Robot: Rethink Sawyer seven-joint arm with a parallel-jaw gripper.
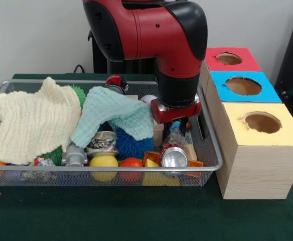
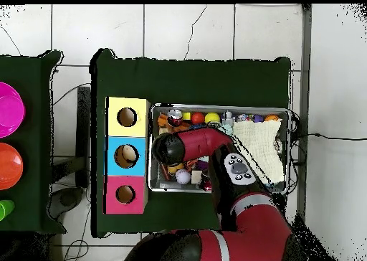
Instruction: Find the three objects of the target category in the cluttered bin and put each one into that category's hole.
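The wire-mesh bin (image 1: 111, 168) stands on the green table, full of clutter; it also shows in the overhead view (image 2: 222, 106). My gripper (image 1: 179, 128) is low in the bin's right part, shut on a wrinkled silvery-white piece (image 1: 175, 138) with blue print. A second wrinkled silvery piece (image 1: 102, 143) lies under the mint cloth's edge. The blue-topped box's round hole (image 1: 243, 86) is to the right of the bin, between the red and yellow boxes; it also shows in the overhead view (image 2: 126, 155). In the overhead view the arm hides the gripper.
A cream cloth (image 1: 33, 120) and a mint cloth (image 1: 114, 113) cover much of the bin. A blue spiky ball (image 1: 134, 143), a yellow ball (image 1: 104, 161), a red ball (image 1: 131, 163) and a silver can (image 1: 174, 156) lie near the front. The red hole (image 1: 229, 58) and the yellow hole (image 1: 262, 122) flank the blue one.
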